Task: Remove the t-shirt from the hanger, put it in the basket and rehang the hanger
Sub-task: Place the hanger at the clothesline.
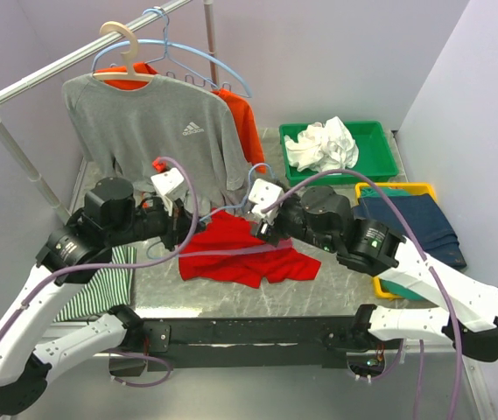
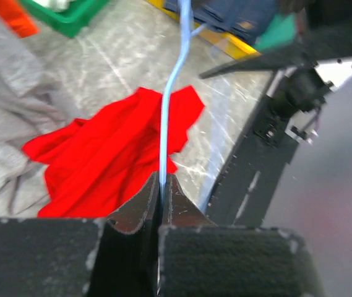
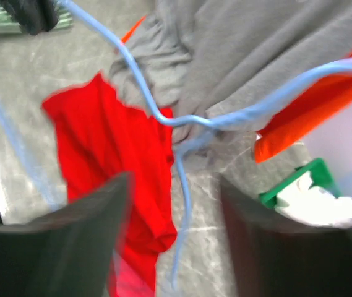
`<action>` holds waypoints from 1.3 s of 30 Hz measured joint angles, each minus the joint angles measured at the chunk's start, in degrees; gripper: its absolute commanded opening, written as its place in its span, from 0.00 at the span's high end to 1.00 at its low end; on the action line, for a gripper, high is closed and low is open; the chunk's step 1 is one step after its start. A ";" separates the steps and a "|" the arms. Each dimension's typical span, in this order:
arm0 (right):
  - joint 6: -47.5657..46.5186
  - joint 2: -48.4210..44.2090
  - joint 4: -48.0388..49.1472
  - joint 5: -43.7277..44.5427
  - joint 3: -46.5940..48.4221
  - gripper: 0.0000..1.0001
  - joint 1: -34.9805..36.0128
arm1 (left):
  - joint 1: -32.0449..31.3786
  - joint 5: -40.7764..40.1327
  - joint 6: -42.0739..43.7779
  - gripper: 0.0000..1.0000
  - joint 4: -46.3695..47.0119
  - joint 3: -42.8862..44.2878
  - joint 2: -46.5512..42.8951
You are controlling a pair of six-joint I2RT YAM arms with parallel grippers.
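The red t-shirt [image 1: 241,251] lies crumpled flat on the marble table, off the hanger; it also shows as the red t-shirt [image 2: 101,161] and the red t-shirt [image 3: 107,142] in the wrist views. A thin light-blue wire hanger [image 1: 258,168] hangs in the air between my two grippers, above the shirt. My left gripper [image 2: 162,182] is shut on the hanger's wire [image 2: 172,93], at the shirt's left edge [image 1: 198,229]. My right gripper [image 3: 174,179] stands open; the hanger's twisted neck [image 3: 188,124] lies just beyond its blurred fingers, and a wire end trails down between them.
A grey sweatshirt [image 1: 152,122] on a wooden hanger and an orange shirt [image 1: 241,118] on a blue hanger hang from the rail [image 1: 56,66]. A green bin [image 1: 375,140] with white cloth, a yellow tray [image 1: 406,188] with dark garments and a striped cloth [image 1: 100,289] flank the shirt.
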 measured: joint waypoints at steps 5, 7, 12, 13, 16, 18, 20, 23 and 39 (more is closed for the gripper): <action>2.80 -2.49 6.99 5.79 -1.73 0.00 0.00 | 0.44 -6.23 -2.01 0.99 -0.35 0.00 -1.73; 3.85 -4.35 10.08 8.24 -3.32 0.00 0.00 | 0.42 -9.01 -3.28 0.99 -0.70 0.00 -3.08; 6.14 -8.85 16.24 12.70 -7.61 0.00 0.00 | 0.42 -17.75 -6.93 0.99 -2.99 1.31 -8.02; 6.62 -9.49 17.38 13.53 -8.37 0.00 0.00 | 0.42 -19.71 -7.67 0.99 -3.72 2.21 -8.79; 7.63 -10.32 19.67 15.41 -9.68 0.00 0.00 | 0.42 -25.42 -10.49 0.99 -6.49 6.71 -10.86; 8.22 -10.25 20.26 16.15 -9.81 0.00 0.00 | 0.42 -28.98 -12.28 0.99 -7.52 10.16 -12.31; 8.59 -10.19 21.00 16.37 -9.88 0.00 0.00 | 0.42 -32.85 -13.68 0.99 -8.22 12.94 -14.23; 8.79 -10.08 22.08 16.33 -9.92 0.00 0.00 | 0.42 -40.13 -15.26 0.99 -10.71 17.51 -16.13; 8.96 -4.87 23.26 13.60 -9.77 0.00 0.00 | 0.42 -77.05 -17.31 0.99 -10.16 14.82 -13.44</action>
